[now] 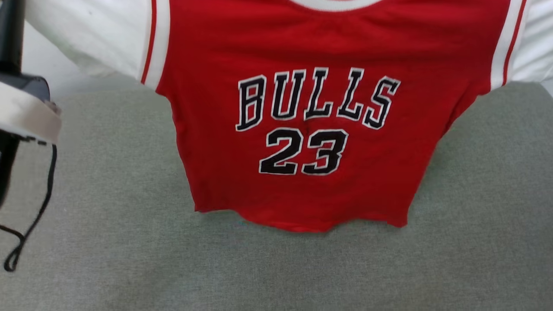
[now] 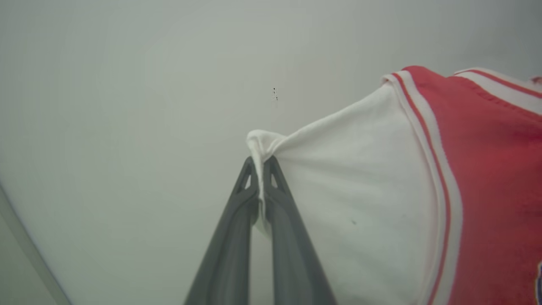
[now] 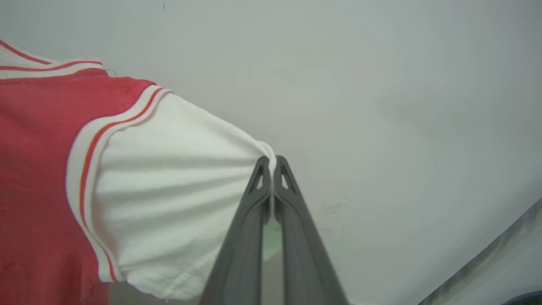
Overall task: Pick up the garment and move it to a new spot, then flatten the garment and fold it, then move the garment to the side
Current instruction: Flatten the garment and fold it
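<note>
The garment [image 1: 302,129], a red jersey with white sleeves and black "BULLS 23" lettering, hangs spread out above the grey-green cushion, its hem just over the surface. In the left wrist view my left gripper [image 2: 261,163] is shut on the tip of one white sleeve [image 2: 351,186]. My right gripper [image 3: 272,163] is shut on the tip of the other white sleeve [image 3: 169,178] in the right wrist view. Both sleeves are pulled taut outward. Part of my left arm [image 1: 21,112] shows at the left edge of the head view.
The grey-green cushion surface [image 1: 276,268] stretches below and around the garment. A black cable [image 1: 30,216] dangles from my left arm at the left edge. A pale wall [image 2: 127,84] lies behind both grippers.
</note>
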`<state>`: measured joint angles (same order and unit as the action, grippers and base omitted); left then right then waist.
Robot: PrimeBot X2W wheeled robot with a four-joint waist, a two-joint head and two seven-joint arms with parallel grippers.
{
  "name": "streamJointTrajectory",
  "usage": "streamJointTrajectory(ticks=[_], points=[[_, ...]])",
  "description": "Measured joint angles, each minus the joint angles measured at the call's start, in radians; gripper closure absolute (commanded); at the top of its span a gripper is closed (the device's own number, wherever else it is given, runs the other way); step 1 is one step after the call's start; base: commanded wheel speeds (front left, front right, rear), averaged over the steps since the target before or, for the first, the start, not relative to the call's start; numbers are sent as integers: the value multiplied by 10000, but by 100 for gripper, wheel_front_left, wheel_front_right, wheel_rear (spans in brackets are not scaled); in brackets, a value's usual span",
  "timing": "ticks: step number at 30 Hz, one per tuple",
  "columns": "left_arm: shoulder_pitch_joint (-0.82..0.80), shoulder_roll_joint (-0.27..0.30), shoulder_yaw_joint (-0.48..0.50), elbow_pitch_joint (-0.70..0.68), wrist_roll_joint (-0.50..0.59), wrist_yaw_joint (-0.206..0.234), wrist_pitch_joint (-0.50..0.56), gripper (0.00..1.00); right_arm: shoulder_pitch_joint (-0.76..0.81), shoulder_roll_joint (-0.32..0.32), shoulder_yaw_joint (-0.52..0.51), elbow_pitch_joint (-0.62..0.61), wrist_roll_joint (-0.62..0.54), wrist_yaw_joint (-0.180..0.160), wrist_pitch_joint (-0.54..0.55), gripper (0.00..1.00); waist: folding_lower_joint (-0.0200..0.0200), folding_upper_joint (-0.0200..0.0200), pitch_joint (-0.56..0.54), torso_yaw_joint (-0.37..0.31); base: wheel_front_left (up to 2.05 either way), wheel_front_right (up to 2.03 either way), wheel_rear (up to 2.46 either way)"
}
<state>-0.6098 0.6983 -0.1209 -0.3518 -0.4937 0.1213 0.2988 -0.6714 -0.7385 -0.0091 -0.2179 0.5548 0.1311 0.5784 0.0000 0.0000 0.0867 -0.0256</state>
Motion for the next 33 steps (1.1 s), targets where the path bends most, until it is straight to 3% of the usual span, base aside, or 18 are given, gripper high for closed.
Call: streamJointTrajectory(ticks=[9,18,25,33], points=[[-3096,-84,-403,1480,-13,-598,178,100,-2686,0,1118,1498,67,2,-970,100,0,0,1254,-173,0,0,0],[-7426,-677,-1193,4082,748,-1170,-33,100,-6167,729,1467,3870,61,2,-2174,100,1,0,3213,-372,0,0,0],[-9993,-1710,-1540,6293,1151,-1197,-1041,100,-8699,1486,1430,6126,-727,0,-3768,100,3,0,4701,-438,0,0,0],[-10781,-2399,-1605,8151,1319,-1087,-2711,100,-10037,2171,1670,8054,-1323,0,-5319,100,3,0,5860,-314,0,0,0]])
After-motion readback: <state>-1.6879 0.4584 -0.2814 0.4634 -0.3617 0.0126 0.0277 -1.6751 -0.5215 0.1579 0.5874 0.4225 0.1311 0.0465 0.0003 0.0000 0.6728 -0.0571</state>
